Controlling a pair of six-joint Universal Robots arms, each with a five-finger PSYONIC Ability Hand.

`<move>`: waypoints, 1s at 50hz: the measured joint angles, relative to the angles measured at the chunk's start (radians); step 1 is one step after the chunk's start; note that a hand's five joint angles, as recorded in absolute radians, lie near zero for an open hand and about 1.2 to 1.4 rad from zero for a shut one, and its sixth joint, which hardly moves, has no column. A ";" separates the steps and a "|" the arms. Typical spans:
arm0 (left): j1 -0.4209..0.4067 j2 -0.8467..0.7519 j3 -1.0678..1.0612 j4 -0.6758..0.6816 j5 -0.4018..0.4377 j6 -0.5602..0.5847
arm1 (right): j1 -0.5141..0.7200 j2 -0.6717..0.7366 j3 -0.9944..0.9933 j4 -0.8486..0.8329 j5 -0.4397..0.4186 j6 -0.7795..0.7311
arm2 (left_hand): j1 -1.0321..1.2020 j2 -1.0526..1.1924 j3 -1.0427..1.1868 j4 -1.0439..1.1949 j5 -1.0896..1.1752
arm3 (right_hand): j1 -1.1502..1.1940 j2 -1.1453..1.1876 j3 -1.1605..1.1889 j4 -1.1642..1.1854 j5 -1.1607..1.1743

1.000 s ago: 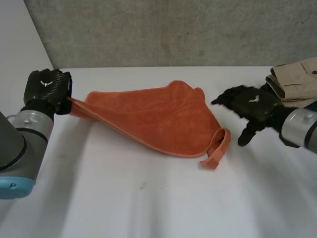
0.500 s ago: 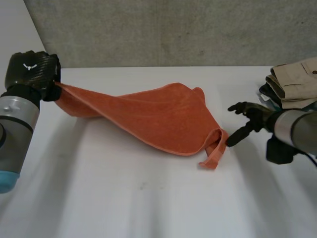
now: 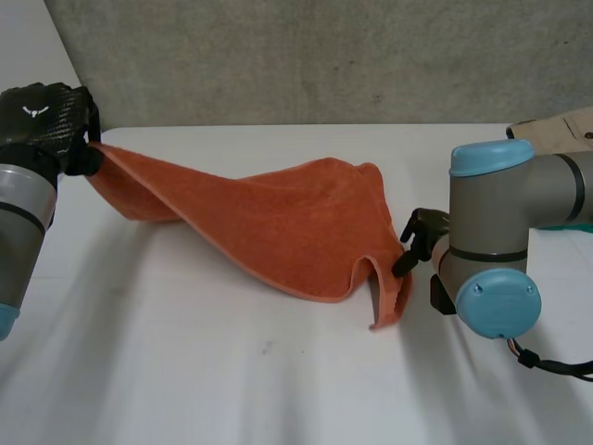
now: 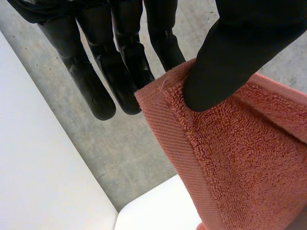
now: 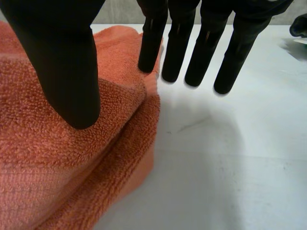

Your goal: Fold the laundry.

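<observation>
At left hand (image 3: 42, 116), near table's far left corner: pinches towel (image 3: 278, 222) corner between thumb (image 4: 230, 62) and fingers (image 4: 127, 72). Shallow bite, right at the hem. Holds that corner lifted clear of table (image 3: 232, 380).

At right hand (image 3: 419, 227): open, with straight fingers and thumb spread apart. Hovers at opposite towel corner, thumb above the doubled terry, one fingertip at the hem, the rest past it over bare table. Grips nothing yet.

Between hands: hangs as a sagging sheet from raised left corner down to table, with right corner curled up in a loop just beside right hand.

Behind right arm (image 3: 500, 232): folded beige clothes (image 3: 556, 130), apart from towel.

Risks, as judged:
- Could lose left corner, since any tug from right side would pull the shallow hem pinch loose.
- Could close right hand on both layers of the curled loop instead of single corner, giving a twisted fold.
- Could miss hem altogether, with most fingers beyond the edge, and just shove towel sideways.
- Could drag the middle across table if lifted before right grip is firm.
- Could hide a bad grasp from head view, with right arm covering most of right hand.

Needs firm right pinch first, then an even lift.
</observation>
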 measured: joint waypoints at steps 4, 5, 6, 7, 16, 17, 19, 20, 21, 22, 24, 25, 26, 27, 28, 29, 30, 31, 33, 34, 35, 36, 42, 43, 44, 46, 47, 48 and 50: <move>0.004 0.004 -0.010 -0.007 0.003 -0.005 | 0.008 -0.023 0.001 0.018 -0.008 0.008 | 0.000 0.000 0.000 0.000 0.000 | -0.212 -0.213 -0.208 -0.219 -0.229; 0.006 0.005 -0.011 -0.007 0.004 -0.005 | 0.010 -0.038 0.010 0.024 -0.010 0.010 | 0.000 0.000 0.000 0.000 0.000 | -0.245 -0.240 -0.240 -0.253 -0.259; 0.007 0.006 -0.012 -0.008 0.005 -0.005 | 0.012 -0.052 0.019 0.029 -0.011 0.011 | 0.000 0.000 0.000 0.000 0.000 | -0.268 -0.256 -0.261 -0.274 -0.286; 0.009 0.007 -0.013 -0.008 0.007 -0.005 | 0.013 -0.067 0.030 0.033 -0.012 0.012 | 0.000 0.000 0.000 0.000 0.000 | -0.279 -0.267 -0.277 -0.290 -0.304; 0.030 0.009 -0.015 -0.009 0.022 -0.004 | 0.058 -0.230 0.221 -0.006 -0.026 -0.002 | 0.000 0.000 0.000 0.000 0.000 | -0.399 -0.411 -0.407 -0.417 -0.396; 0.031 0.009 -0.015 -0.009 0.023 -0.004 | 0.067 -0.237 0.234 -0.016 -0.026 -0.004 | 0.000 0.000 0.000 0.000 0.000 | -0.399 -0.411 -0.407 -0.417 -0.396; 0.033 0.009 -0.014 -0.008 0.025 -0.004 | 0.090 -0.245 0.253 -0.039 -0.026 -0.007 | 0.000 0.000 0.000 0.000 0.000 | -0.399 -0.411 -0.407 -0.417 -0.396; 0.034 0.009 -0.014 -0.008 0.025 -0.005 | 0.111 -0.244 0.263 -0.061 -0.022 -0.009 | 0.000 0.000 0.000 0.000 0.000 | -0.399 -0.411 -0.407 -0.417 -0.396; 0.034 0.009 -0.014 -0.008 0.025 -0.005 | 0.127 -0.237 0.266 -0.077 -0.016 -0.010 | 0.000 0.000 0.000 0.000 0.000 | -0.399 -0.411 -0.407 -0.417 -0.396; 0.034 0.009 -0.014 -0.008 0.025 -0.006 | 0.138 -0.230 0.266 -0.089 -0.010 -0.011 | 0.000 0.000 0.000 0.000 0.000 | -0.399 -0.411 -0.407 -0.417 -0.396; 0.034 0.009 -0.015 -0.009 0.025 -0.007 | 0.162 -0.203 0.255 -0.116 0.013 -0.012 | 0.000 0.000 0.000 0.000 0.000 | -0.399 -0.411 -0.407 -0.417 -0.396; 0.034 0.010 -0.016 -0.010 0.024 -0.008 | 0.174 -0.178 0.241 -0.129 0.033 -0.014 | 0.000 0.000 0.000 0.000 0.000 | -0.399 -0.411 -0.407 -0.417 -0.396; 0.034 0.011 -0.017 -0.011 0.023 -0.008 | 0.181 -0.153 0.226 -0.139 0.054 -0.016 | 0.000 0.000 0.000 0.000 0.000 | -0.399 -0.411 -0.407 -0.417 -0.396; 0.034 0.012 -0.018 -0.012 0.023 -0.009 | 0.184 -0.136 0.215 -0.143 0.070 -0.017 | 0.000 0.000 0.000 0.000 0.000 | -0.399 -0.411 -0.407 -0.417 -0.396; 0.034 0.012 -0.019 -0.012 0.023 -0.009 | 0.186 -0.123 0.206 -0.145 0.082 -0.019 | 0.000 0.000 0.000 0.000 0.000 | -0.399 -0.411 -0.407 -0.417 -0.396; 0.035 0.014 -0.021 -0.015 0.023 -0.009 | 0.189 -0.079 0.176 -0.148 0.126 -0.025 | 0.000 0.000 0.000 0.000 0.000 | -0.399 -0.411 -0.407 -0.417 -0.396; 0.036 0.015 -0.023 -0.016 0.023 -0.010 | 0.190 -0.060 0.161 -0.147 0.149 -0.028 | 0.000 0.000 0.000 0.000 0.000 | -0.399 -0.411 -0.407 -0.417 -0.396; 0.037 0.016 -0.024 -0.017 0.023 -0.010 | 0.189 -0.041 0.146 -0.146 0.172 -0.031 | 0.000 0.000 0.000 0.000 0.000 | -0.399 -0.411 -0.407 -0.417 -0.396; 0.041 0.018 -0.031 -0.021 0.024 -0.010 | 0.181 0.017 0.098 -0.139 0.262 -0.044 | 0.000 0.000 0.000 0.000 0.000 | -0.399 -0.411 -0.407 -0.417 -0.396; 0.042 0.019 -0.032 -0.022 0.025 -0.010 | 0.178 0.026 0.090 -0.137 0.279 -0.046 | 0.000 0.000 0.000 0.000 0.000 | -0.399 -0.411 -0.407 -0.417 -0.396; 0.045 0.019 -0.035 -0.023 0.025 -0.010 | 0.174 0.040 0.079 -0.134 0.308 -0.051 | 0.000 0.000 0.000 0.000 0.000 | -0.399 -0.411 -0.407 -0.417 -0.396; 0.047 0.019 -0.038 -0.024 0.026 -0.010 | 0.169 0.045 0.074 -0.138 0.322 -0.053 | 0.000 0.000 0.000 0.000 0.000 | -0.304 -0.312 -0.325 -0.335 -0.314; 0.074 0.032 -0.064 -0.044 0.027 -0.016 | 0.107 -0.012 0.120 -0.230 0.291 -0.103 | 0.000 0.000 0.000 0.000 0.000 | 0.506 0.551 0.552 0.544 0.535; 0.080 0.039 -0.068 -0.052 0.028 -0.018 | 0.091 -0.041 0.139 -0.247 0.257 -0.130 | 0.000 0.000 0.000 0.000 0.000 | 0.506 0.557 0.567 0.565 0.539; 0.084 0.044 -0.071 -0.057 0.029 -0.020 | 0.086 -0.051 0.146 -0.251 0.245 -0.140 | 0.000 0.000 0.000 0.000 0.000 | 0.506 0.557 0.568 0.566 0.538; 0.103 0.080 -0.081 -0.100 0.039 -0.027 | 0.035 -0.156 0.203 -0.269 0.140 -0.243 | 0.000 0.000 0.000 0.000 0.000 | 0.506 0.557 0.574 0.574 0.539; 0.108 0.091 -0.084 -0.114 0.043 -0.028 | 0.024 -0.180 0.214 -0.269 0.119 -0.267 | 0.000 0.000 0.000 0.000 0.000 | 0.506 0.557 0.574 0.574 0.539; 0.117 0.109 -0.086 -0.136 0.050 -0.030 | 0.009 -0.213 0.228 -0.266 0.091 -0.300 | 0.000 0.000 0.000 0.000 0.000 | 0.506 0.557 0.575 0.574 0.539; 0.129 0.138 -0.089 -0.176 0.064 -0.031 | -0.027 -0.295 0.258 -0.250 0.025 -0.388 | 0.000 0.000 0.000 0.000 0.000 | 0.506 0.557 0.575 0.575 0.539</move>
